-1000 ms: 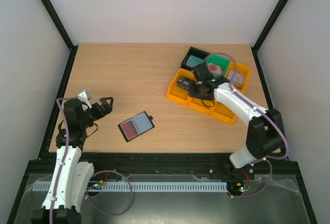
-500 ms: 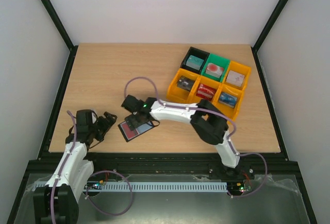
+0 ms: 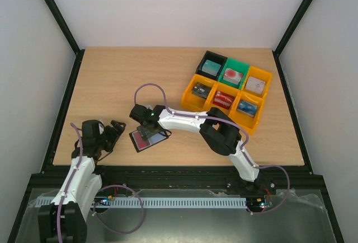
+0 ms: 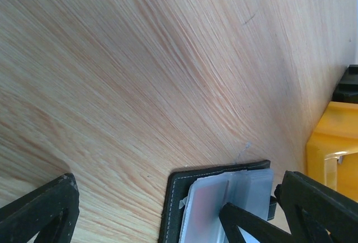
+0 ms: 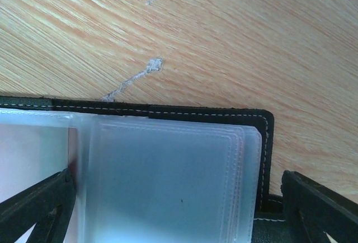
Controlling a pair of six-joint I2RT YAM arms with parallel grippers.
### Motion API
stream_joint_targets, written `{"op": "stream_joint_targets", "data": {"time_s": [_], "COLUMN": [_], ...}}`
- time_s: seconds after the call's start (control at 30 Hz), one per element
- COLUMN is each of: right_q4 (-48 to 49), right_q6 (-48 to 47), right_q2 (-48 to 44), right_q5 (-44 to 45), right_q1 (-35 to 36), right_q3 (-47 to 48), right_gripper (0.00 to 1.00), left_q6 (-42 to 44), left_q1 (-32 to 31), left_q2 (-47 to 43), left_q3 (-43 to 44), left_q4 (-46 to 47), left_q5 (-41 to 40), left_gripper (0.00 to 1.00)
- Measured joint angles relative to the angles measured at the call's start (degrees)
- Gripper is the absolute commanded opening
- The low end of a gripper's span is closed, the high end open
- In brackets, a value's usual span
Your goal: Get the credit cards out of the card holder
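Jaws of the right arm (image 3: 182,121) stood wide open astride the card holder (image 5: 168,176); jaws of the left arm (image 3: 78,167) gaped empty beside it.

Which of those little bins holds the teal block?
The black bin at the cluster's far left corner: the only black one, with the teal block inside.

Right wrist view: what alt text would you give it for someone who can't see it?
An open black card holder lies on a wooden table, its frosted plastic sleeves facing up, seen from close above. The right gripper hangs open over it, one black finger at each lower corner of the picture.
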Motion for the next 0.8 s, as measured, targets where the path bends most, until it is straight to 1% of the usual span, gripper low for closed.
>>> {"op": "stream_joint_targets", "data": {"time_s": [0.1,0.17,0.3,0.33,0.43,0.5,0.57,0.8], "right_q4": [0.0,0.2,1.4,1.7,2.6,3.1,3.6,5.9], "right_q6": [0.0,0.1,0.9,1.1,1.4,1.5,1.4,1.9], "right_q2": [0.0,0.0,-0.1,-0.3,-1.0,-1.3,-1.4,-1.6], "right_q5": [-0.6,-2.6,-6.6,-7.5,-9.6,-10.6,-11.8,-15.5], "right_q1": [-0.4,-1.0,-2.8,-3.3,-4.4,-5.0,-5.5,-6.2], "right_q3": [0.0,0.0,-0.8,-1.1,-2.1,-2.6,-2.6,-3.3], "right_gripper": [0.85,0.76,0.71,0.68,0.56,0.44,0.37,0.17], "left_q6": [-0.4,-0.7,-1.9,-2.1,-3.0,-3.5,-4.0,-4.8], "left_q1": [0.0,-0.2,-1.2,-1.7,-3.1,-4.0,-4.9,-5.8], "left_q2": [0.1,0.8,3.2,4.0,5.9,6.9,7.8,8.9], "left_q3": [-0.5,-0.9,-1.3,-1.4,-1.6,-1.7,-2.0,-2.3], "left_q4": [1.5,2.9,6.3,7.6,10.7,12.5,14.3,17.7], "left_q5": [0.7,1.1,1.6,1.7,2.0,2.1,2.3,2.7], "left_gripper": [0.98,0.95,0.94,0.94,0.94,0.94,0.94,0.99]}}
